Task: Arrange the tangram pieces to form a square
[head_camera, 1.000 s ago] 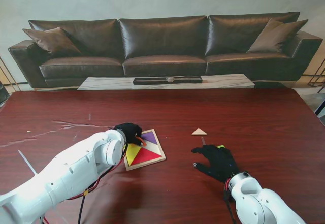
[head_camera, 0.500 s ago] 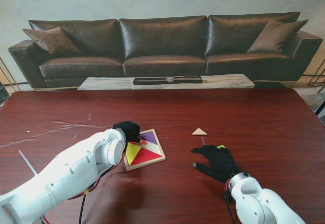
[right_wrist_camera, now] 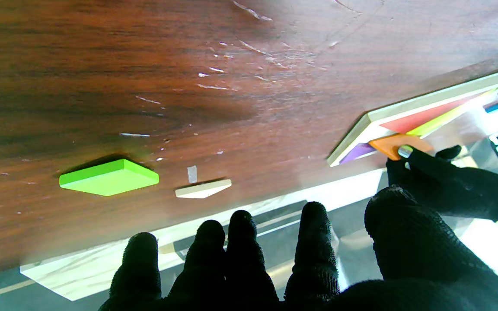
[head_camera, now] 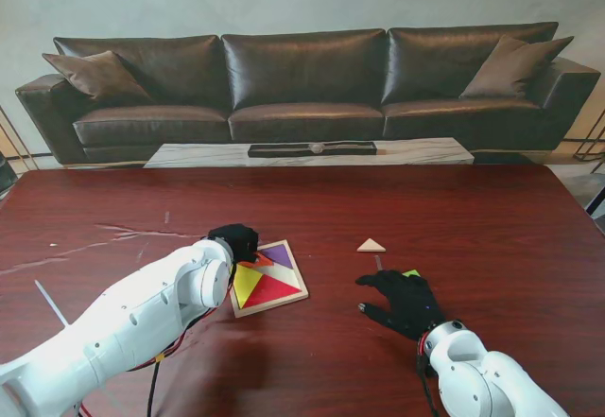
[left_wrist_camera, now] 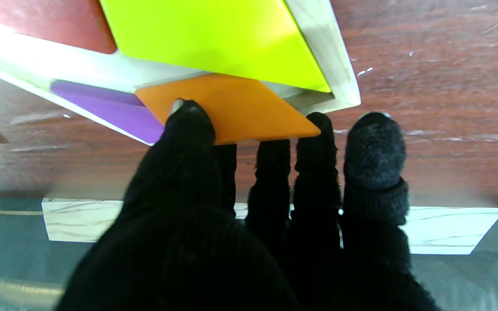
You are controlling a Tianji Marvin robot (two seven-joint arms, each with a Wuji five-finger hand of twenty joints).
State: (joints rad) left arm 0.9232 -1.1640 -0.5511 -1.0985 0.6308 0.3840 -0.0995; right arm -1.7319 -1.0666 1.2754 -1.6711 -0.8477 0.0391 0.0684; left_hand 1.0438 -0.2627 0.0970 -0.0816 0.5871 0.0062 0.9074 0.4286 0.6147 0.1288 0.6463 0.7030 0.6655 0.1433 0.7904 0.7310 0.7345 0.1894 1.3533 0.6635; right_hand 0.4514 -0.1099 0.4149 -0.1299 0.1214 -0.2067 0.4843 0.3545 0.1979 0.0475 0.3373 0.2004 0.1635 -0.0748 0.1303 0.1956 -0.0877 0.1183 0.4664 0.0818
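Stand view: left hand [head_camera: 236, 241] sits on the far-left corner of the wooden tray [head_camera: 267, 305], fingers curled over that corner; yellow triangle [head_camera: 247, 283], red triangle [head_camera: 273, 290] and purple piece [head_camera: 279, 255] already lie inside; right hand [head_camera: 405, 301] hovers above the table [head_camera: 492, 228], fingers spread, holding nothing; a plain wood triangle [head_camera: 371, 245] lies loose beyond it, well apart from the tray; a sliver of the green piece [head_camera: 411, 272] shows at the hand's far edge.

Left wrist view: thumb tip [left_wrist_camera: 188, 119] presses on top of the orange parallelogram [left_wrist_camera: 231, 108], other fingers close under its outer edge, so the hand is pinched on it; the piece overhangs the tray rim, one end over the purple piece, not yet seated flat; the gap beside the yellow triangle looks like its slot, judging by shape.

Right wrist view: green piece lies flat on the table just ahead of the spread fingers [right_wrist_camera: 240, 229], not touched; wood triangle just beside it; left hand and orange piece visible at the tray's corner.

Handling: pieces look thin, stiff, light, smooth-faced; likely to skid on the polished table and tray; best pinched top-and-edge or slid flat with a fingertip; orange probably needs rotating and pressing down to drop in.
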